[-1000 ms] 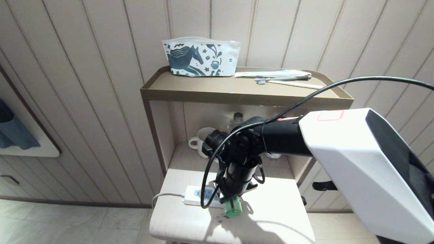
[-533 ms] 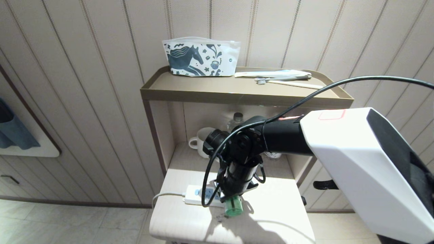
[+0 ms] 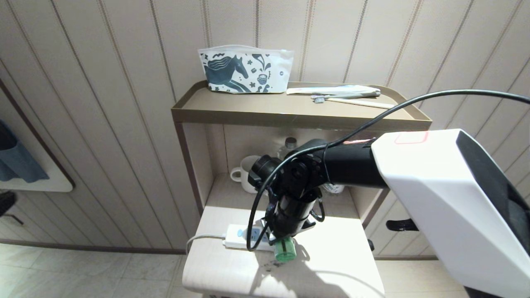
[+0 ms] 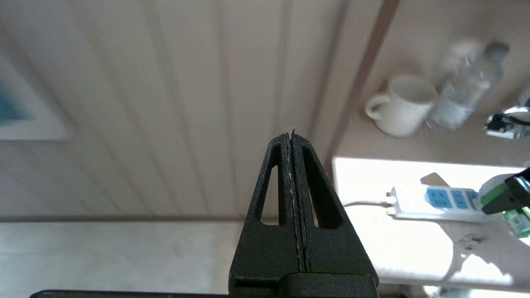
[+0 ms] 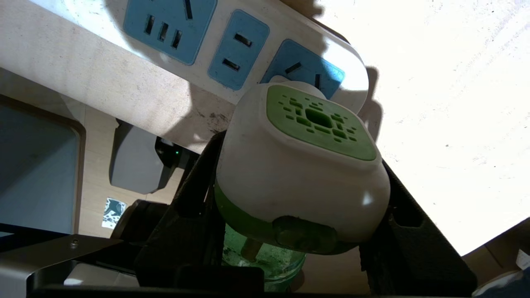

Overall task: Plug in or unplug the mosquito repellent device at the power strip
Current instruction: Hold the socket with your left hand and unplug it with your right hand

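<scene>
My right gripper (image 3: 285, 242) points down over the low white table top (image 3: 331, 265) and is shut on the mosquito repellent device (image 3: 285, 251). In the right wrist view black fingers (image 5: 198, 178) clamp both sides of its white head with the green grille (image 5: 298, 174), and the green bottle and the brown wick inside it show beneath. The device sits plugged in at the last blue socket of the white power strip (image 5: 232, 45), which lies on the table (image 3: 242, 238). My left gripper (image 4: 292, 138) is shut on nothing, off to the left of the table, facing the wall panels.
A white mug (image 3: 248, 171) and a clear water bottle (image 3: 291, 145) stand in the cabinet recess behind the strip. The brown upper shelf (image 3: 290, 114) carries a horse-print pouch (image 3: 244, 70) and a toothbrush (image 3: 352, 99). The strip's cord (image 3: 203, 239) runs off the table's left edge.
The right gripper and the device have barely moved. A dark shape has come in at the left edge of the head view.
</scene>
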### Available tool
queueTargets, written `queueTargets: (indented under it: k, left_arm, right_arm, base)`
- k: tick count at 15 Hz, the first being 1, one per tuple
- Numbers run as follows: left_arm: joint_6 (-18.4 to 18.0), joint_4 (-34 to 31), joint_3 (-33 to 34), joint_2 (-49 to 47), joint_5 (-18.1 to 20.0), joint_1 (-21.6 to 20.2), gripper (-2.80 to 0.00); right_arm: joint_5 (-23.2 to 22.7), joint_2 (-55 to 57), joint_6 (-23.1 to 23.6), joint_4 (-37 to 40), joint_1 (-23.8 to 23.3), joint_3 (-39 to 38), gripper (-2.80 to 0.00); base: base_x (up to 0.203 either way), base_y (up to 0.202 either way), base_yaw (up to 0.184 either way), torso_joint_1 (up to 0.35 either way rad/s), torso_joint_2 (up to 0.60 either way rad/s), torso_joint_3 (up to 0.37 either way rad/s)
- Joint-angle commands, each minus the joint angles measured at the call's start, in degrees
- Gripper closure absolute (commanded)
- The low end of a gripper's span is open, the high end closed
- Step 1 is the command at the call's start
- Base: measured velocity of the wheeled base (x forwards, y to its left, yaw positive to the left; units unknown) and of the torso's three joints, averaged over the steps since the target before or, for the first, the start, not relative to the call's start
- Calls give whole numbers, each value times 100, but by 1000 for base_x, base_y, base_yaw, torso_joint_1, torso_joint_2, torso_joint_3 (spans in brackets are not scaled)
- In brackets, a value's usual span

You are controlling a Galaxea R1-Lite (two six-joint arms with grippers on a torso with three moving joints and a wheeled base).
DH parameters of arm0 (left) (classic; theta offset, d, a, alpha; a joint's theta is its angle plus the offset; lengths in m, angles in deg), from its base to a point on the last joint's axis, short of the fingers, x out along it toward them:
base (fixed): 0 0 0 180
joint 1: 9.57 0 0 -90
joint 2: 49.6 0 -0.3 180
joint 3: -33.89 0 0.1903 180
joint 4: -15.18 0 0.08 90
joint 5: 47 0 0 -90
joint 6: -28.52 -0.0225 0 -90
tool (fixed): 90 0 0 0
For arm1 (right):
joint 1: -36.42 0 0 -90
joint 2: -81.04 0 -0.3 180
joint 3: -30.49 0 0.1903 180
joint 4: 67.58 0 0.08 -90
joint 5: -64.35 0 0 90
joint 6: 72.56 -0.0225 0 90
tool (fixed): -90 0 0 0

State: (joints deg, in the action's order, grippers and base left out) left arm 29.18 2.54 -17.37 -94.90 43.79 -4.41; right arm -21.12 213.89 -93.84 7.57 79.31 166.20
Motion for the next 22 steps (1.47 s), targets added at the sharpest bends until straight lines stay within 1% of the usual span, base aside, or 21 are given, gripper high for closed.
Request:
queueTargets:
  k: [1, 2, 3, 4, 5, 6, 9, 11, 14, 16, 20, 22]
  left_arm:
    - [80, 1410, 298, -2129, -182, 823, 0]
    - [178, 2020, 489, -2651, -370, 1482, 0]
    - [319, 2457, 619, -3107, -522, 2043, 0]
    - [481, 2854, 727, -3496, -662, 2485, 0]
    - [627, 3047, 766, -3896, -761, 2786, 0]
    - [776, 3149, 766, -4268, -827, 2949, 0]
    - [1370, 3362, 510, -5431, -1109, 3236, 0]
    - [1595, 3663, 365, -5987, -1358, 3476, 0]
    - [1649, 4073, 199, -6530, -1675, 3738, 0]
    - [1632, 4318, 54, -6817, -1844, 3825, 0]
    - [1597, 4792, -136, -7459, -1898, 3817, 0]
    - [1582, 4857, -271, -7691, -1924, 3819, 0]
  right_arm:
    - [4, -40, -8, 16, 0, -2, 0]
    - [4, -40, 0, -63, 0, -2, 0]
    - [-5, -31, 0, -159, -8, -11, 0]
    - [-1, -38, -6, -185, -8, -8, 0]
    - [-5, -40, -8, -195, -8, -5, 0]
    - [-5, -49, -8, -195, 0, -11, 0]
    - [-5, -84, -17, -186, 0, -11, 0]
    - [-14, -84, -26, -169, 9, -20, 0]
    - [-14, -66, -35, -176, 9, -20, 0]
    - [-14, -38, -35, -178, 9, -29, 0]
    - [-26, 48, -35, -180, 9, -46, 0]
    - [-40, 56, -17, -186, 29, -38, 0]
  base:
    - [0, 0, 0, 0, 0, 0]
    - [0, 0, 0, 0, 0, 0]
    - [0, 0, 0, 0, 0, 0]
    - [0, 0, 0, 0, 0, 0]
    - [0, 0, 0, 0, 0, 0]
    - [0, 0, 0, 0, 0, 0]
    - [0, 0, 0, 0, 0, 0]
    - [0, 0, 0, 0, 0, 0]
    - [0, 0, 0, 0, 0, 0]
    - [0, 0, 0, 0, 0, 0]
    - [0, 0, 0, 0, 0, 0]
    - [0, 0, 0, 0, 0, 0]
